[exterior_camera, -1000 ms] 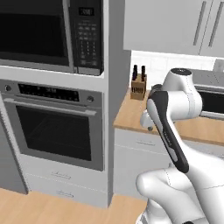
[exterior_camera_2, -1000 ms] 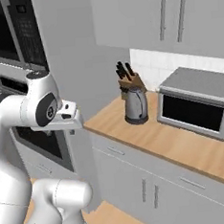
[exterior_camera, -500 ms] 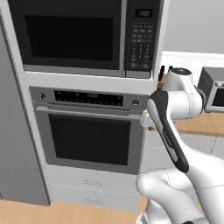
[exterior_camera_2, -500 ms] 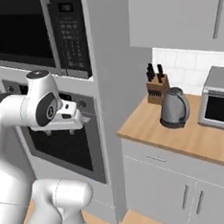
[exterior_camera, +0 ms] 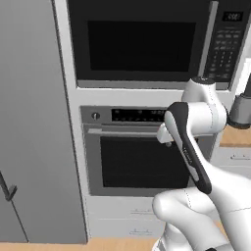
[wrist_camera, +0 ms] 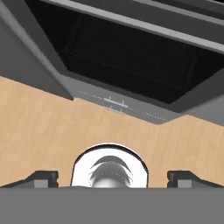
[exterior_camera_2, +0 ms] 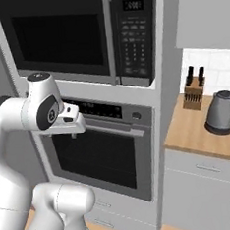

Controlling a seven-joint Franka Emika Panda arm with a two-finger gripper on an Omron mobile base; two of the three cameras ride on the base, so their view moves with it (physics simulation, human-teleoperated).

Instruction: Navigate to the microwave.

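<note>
The microwave (exterior_camera: 138,45) is the black-glass box built into the tall cabinet, directly ahead and high in the left base view. Its keypad strip (exterior_camera: 222,50) runs down its right side. In the right base view the microwave (exterior_camera_2: 61,36) stands at the upper left with its keypad (exterior_camera_2: 134,38) beside the window. My gripper (exterior_camera_2: 74,133) hangs in front of the wall oven, well below the microwave, and points downward. In the hand view the gripper (wrist_camera: 112,178) is open, with its dark fingertips (wrist_camera: 42,177) far apart and nothing between them.
A wall oven (exterior_camera: 142,164) with a horizontal bar handle (exterior_camera: 125,131) sits under the microwave, above drawers (exterior_camera: 128,215). A tall grey panel (exterior_camera: 29,127) stands to the left. To the right, a wooden counter (exterior_camera_2: 198,137) bears a kettle (exterior_camera_2: 221,112) and a knife block (exterior_camera_2: 193,91).
The whole picture has shifted: the base has moved, bringing the microwave and oven squarely in front and closer. The silver countertop box has left the views. The arm holds its pose.
</note>
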